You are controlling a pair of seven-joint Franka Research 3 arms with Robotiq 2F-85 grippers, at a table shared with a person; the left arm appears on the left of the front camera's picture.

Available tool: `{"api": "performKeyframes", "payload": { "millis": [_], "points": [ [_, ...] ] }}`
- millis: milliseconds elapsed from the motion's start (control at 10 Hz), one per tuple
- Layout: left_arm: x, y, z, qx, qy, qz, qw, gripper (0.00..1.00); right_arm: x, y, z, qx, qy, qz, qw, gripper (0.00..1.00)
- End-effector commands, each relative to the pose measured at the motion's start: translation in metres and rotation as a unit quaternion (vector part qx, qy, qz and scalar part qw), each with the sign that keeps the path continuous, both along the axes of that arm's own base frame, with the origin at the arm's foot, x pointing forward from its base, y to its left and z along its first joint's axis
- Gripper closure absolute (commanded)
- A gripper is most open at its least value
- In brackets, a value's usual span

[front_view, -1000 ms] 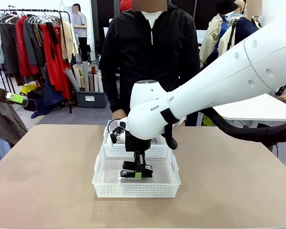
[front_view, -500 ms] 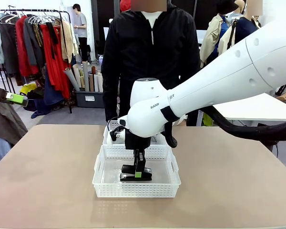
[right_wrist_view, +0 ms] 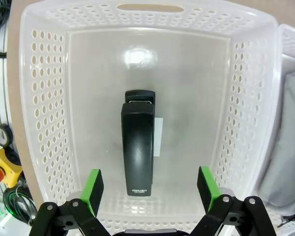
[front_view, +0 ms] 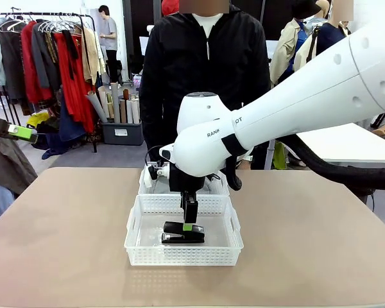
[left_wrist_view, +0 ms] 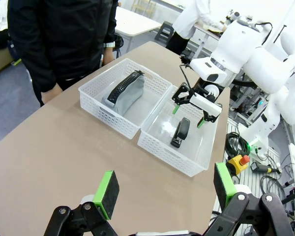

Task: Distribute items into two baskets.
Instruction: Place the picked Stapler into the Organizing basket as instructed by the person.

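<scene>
Surface [front_view: 58, 244]: tan, a person in a black jacket [front_view: 205, 70] standing at 12 o'clock of it, one bare hand [left_wrist_view: 49, 93] hanging by the edge in the left wrist view.

Right arm [front_view: 321, 102] reaches in from 3 o'clock and across the middle, wrist pointing straight down over the near basket.

Two white lattice baskets sit touching, long sides together, mid-surface. Near basket [front_view: 141, 253] is at 6 o'clock of the pair, far basket [front_view: 145, 183] at 12 o'clock and mostly hidden behind the arm in the front view.

Grey pouch [left_wrist_view: 124, 92] lies in the far basket, black zipper strip up, roughly centred. A strip of its grey fabric [right_wrist_view: 285, 147] shows at 3 o'clock in the right wrist view.

Black stapler [front_view: 183, 232] lies flat on the floor of the near basket, about centre. Right wrist view: stapler [right_wrist_view: 137, 155] runs 12 to 6 o'clock, a white label under it.

Right hand [front_view: 188, 226]: spread wide, just above the stapler, green pads [right_wrist_view: 93, 184] either side and clear of it, nothing held. Same in the left wrist view [left_wrist_view: 189, 108], hand over the stapler [left_wrist_view: 179, 132] with a gap.

Left hand [left_wrist_view: 162, 189]: spread wide, nothing between the pads, high above the bare surface, well apart from both baskets.
</scene>
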State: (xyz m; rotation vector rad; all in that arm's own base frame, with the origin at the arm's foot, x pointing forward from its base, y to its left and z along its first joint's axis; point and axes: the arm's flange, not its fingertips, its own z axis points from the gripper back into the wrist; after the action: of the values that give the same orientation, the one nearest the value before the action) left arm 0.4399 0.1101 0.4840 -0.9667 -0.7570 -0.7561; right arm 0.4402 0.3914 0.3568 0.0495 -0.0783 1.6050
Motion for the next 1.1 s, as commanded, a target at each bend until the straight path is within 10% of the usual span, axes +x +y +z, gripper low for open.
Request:
{"api": "performKeyframes", "payload": {
  "millis": [0, 1000],
  "points": [
    [-0.001, 0.0003, 0.0015, 0.0, 0.0, 0.001, 1.0, 0.0, -0.01, -0.0088, 0.0039, 0.01, -0.003, -0.011, 1.0, 0.0],
    [-0.001, 0.0003, 0.0015, 0.0, 0.0, 0.001, 1.0, 0.0, -0.0015, -0.001, 0.0024, 0.0, -0.002, -0.001, 1.0, 0.0]
  ]
}}
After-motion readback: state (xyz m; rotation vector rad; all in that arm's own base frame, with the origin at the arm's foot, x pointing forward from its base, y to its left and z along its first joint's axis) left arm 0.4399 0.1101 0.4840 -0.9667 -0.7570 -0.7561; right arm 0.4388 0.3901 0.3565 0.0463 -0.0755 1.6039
